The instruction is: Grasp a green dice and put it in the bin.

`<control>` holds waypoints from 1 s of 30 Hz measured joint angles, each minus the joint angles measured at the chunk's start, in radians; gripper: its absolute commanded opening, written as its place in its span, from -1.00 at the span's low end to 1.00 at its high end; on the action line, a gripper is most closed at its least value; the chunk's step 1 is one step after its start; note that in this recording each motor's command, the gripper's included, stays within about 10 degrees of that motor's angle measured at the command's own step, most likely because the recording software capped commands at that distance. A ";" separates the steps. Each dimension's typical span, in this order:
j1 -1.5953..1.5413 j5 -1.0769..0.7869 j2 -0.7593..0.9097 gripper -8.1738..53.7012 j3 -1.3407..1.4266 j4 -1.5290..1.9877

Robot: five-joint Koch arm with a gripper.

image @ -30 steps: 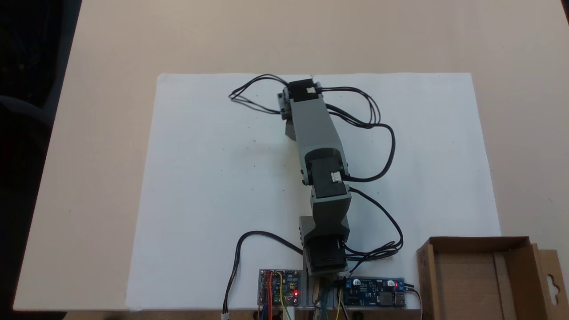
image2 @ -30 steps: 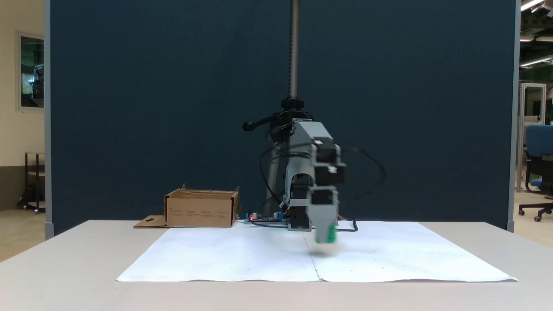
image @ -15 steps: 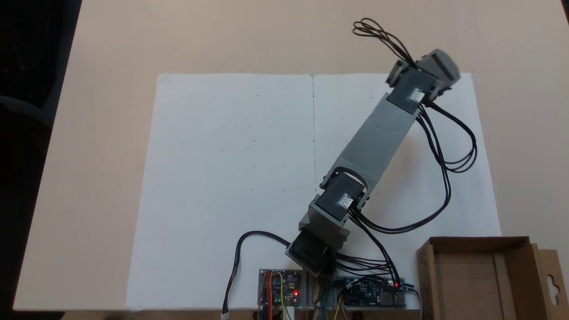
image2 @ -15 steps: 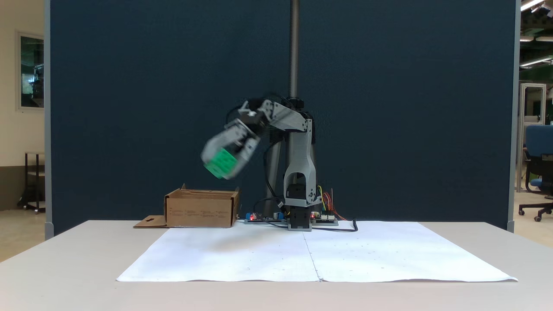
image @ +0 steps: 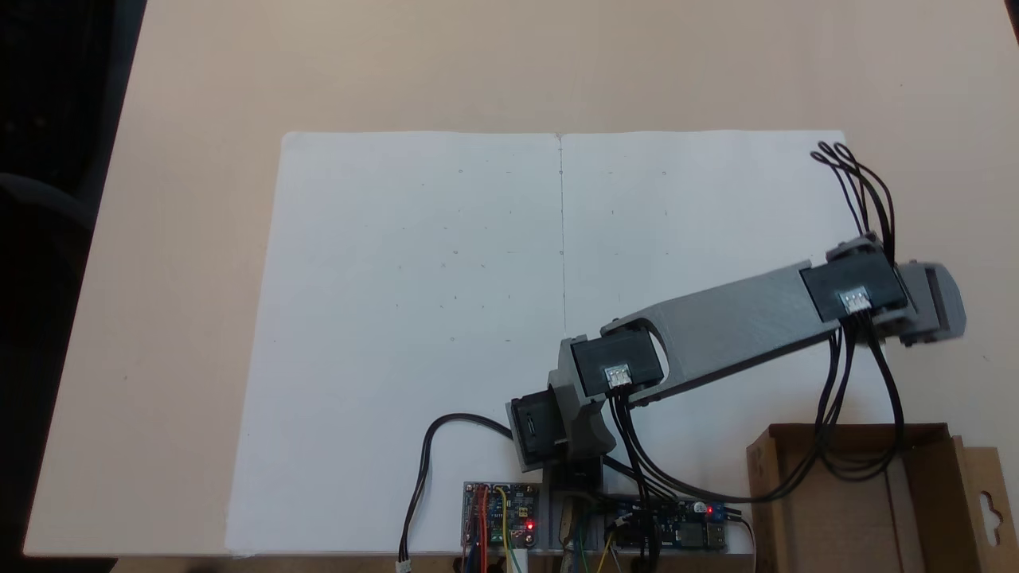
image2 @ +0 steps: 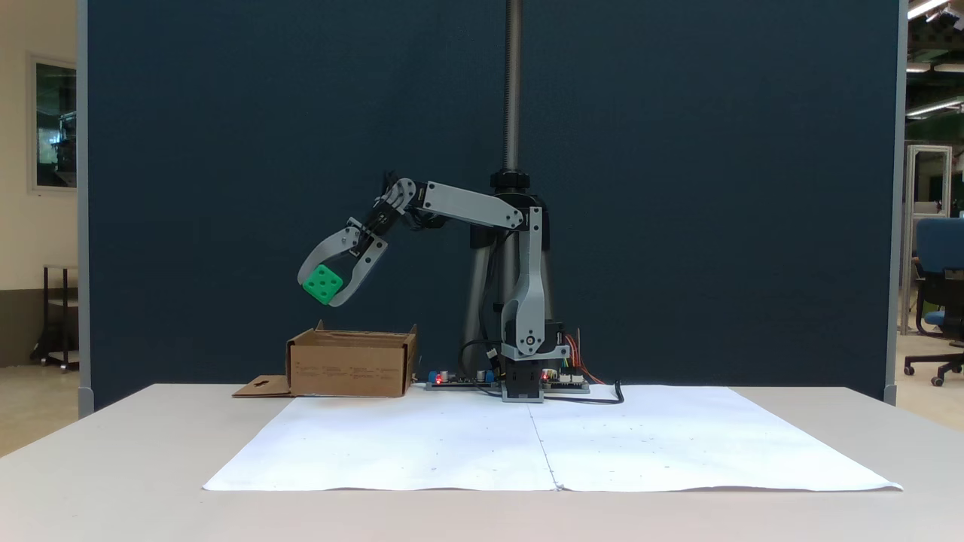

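Beige tabletop: the gripper (image2: 329, 292) clamps the green dice (image2: 322, 284) higher than the cardboard bin (image2: 351, 365), not yet over its opening.

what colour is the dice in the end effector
Bright green, with round recessed pips. The green dice shows best in the side-on fixed view, held in the end effector.

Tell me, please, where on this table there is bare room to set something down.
The white paper sheet is bare from its far edge to the circuit boards. Crowded: the near right corner, with arm base, cables and cardboard box; the gripper holds the green dice in the air.
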 measured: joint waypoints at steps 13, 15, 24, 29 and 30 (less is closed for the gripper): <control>0.337 -0.230 0.000 -0.34 0.000 0.193; 0.371 -0.278 0.000 -0.34 0.000 0.209; 0.460 -0.434 -0.040 0.11 0.000 0.265; 0.463 -0.468 -0.071 0.74 0.000 0.279; 0.463 -0.469 -0.071 0.78 0.000 0.279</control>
